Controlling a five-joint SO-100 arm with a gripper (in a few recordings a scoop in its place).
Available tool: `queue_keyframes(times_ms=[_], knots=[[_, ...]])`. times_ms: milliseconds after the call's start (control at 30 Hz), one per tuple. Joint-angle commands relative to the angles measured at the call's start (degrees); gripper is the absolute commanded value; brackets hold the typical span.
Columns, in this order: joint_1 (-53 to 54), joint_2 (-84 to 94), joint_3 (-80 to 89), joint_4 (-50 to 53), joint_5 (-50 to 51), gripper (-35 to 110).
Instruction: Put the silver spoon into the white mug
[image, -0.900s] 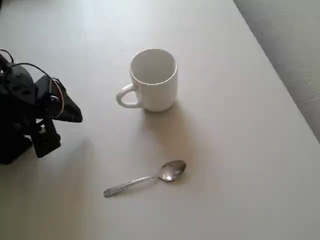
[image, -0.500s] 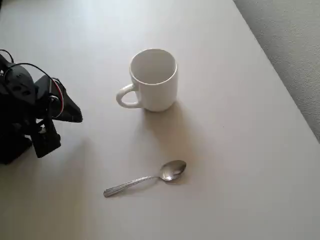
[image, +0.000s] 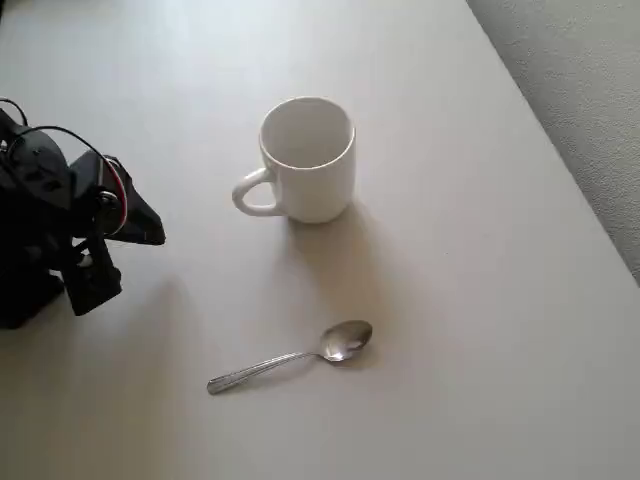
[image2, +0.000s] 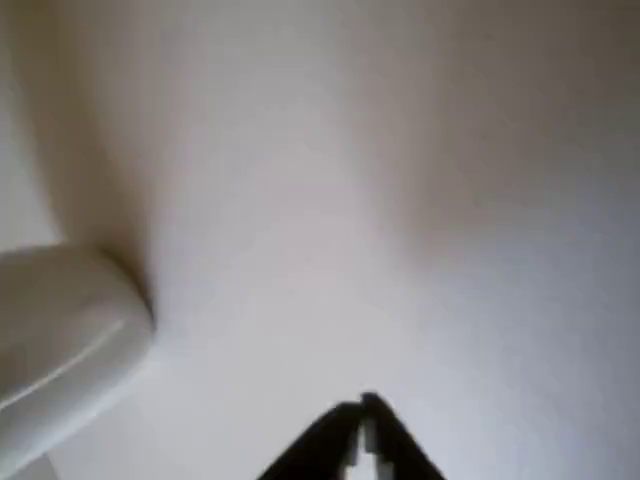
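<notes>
On the pale bench, low in the overhead view, the silver spoon lay flat with its oval bowl to the right and its thin handle running down toward the left. Nothing touched it. Above it in that view, well apart, the white mug stood upright with its mouth open to the camera and its inside bare white; its loop handle pointed left, and a soft shadow fell from it down toward the spoon.

Far to the left in the overhead view sat the black arm, with cables looping over it and a red ring showing at one joint. Its claw pointed right, toward the mug's side of the bench, and stood well apart from both mug and spoon. The wrist view showed the claw at the bottom edge with its two dark fingertips pressed together to a point, holding nothing. A blurred white rounded shape lay at the left of that view; what it was could not be told. A grey textured surface ran along the bench's right edge in the overhead view.
</notes>
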Motion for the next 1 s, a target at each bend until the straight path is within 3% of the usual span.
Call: queue_keyframes(times_ms=[0,667,833,967], knots=[[0.8,0.5,-0.2,0.0,-0.2,-2],[3.1,0.4,-4.0,-0.6,1.1,-2],[6.4,-2.2,-8.7,-5.6,4.0,0],[8.2,-17.0,-14.6,-12.4,6.6,1]])
